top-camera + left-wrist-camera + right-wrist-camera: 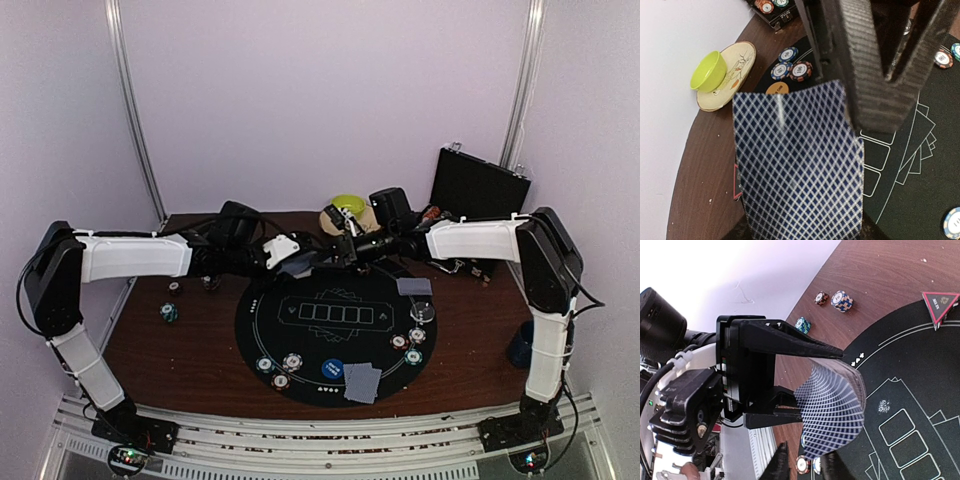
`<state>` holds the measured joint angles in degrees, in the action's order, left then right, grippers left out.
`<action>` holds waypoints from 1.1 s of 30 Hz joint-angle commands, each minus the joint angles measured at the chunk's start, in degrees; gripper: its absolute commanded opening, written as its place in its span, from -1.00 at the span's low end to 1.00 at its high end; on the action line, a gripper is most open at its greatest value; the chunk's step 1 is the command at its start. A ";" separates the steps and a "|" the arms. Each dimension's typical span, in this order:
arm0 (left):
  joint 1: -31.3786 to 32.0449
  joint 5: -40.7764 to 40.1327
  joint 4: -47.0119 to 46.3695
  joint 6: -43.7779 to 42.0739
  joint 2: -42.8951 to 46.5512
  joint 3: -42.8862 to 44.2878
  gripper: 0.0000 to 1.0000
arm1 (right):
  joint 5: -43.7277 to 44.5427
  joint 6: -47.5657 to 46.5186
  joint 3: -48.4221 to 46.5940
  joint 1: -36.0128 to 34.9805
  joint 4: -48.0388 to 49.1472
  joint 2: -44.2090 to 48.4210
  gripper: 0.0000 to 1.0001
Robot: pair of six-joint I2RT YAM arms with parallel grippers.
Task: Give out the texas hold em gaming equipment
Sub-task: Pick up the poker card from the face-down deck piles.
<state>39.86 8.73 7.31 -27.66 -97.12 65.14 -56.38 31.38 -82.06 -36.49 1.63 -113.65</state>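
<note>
My left gripper (290,255) is shut on a bowed deck of blue-diamond-backed playing cards (832,405) above the far edge of the black poker mat (335,330). The deck (800,165) fills the lower middle of the left wrist view and hides most of the left fingers. My right gripper (345,245) meets it from the right, fingers apart, with the deck's edge between them (810,465). A red triangle marker (940,304) lies on the mat's rim. Striped poker chips (281,368), a blue disc (332,368) and two cards (362,382) lie at the mat's near edge. More cards (413,286) and chips (408,343) lie at its right.
A green bowl (707,71) on its plate stands at the table's back. An open black case (478,185) stands back right and a dark blue mug (520,345) near the right edge. Loose chips (170,312) lie on the wood left of the mat.
</note>
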 commanded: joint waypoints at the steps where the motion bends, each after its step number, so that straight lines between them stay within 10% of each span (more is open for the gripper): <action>1: 0.29 0.15 -2.40 0.40 -0.62 0.22 0.03 | 2.69 -0.78 -1.02 0.46 -0.05 -0.36 -0.64; 33: 0.19 -1.09 -3.00 0.46 -1.46 -0.29 0.03 | -1.56 8.10 5.42 2.83 11.41 2.03 -1.00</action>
<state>39.92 7.73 6.02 -27.46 -97.97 65.14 -55.75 35.55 -77.82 -34.44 6.44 -113.67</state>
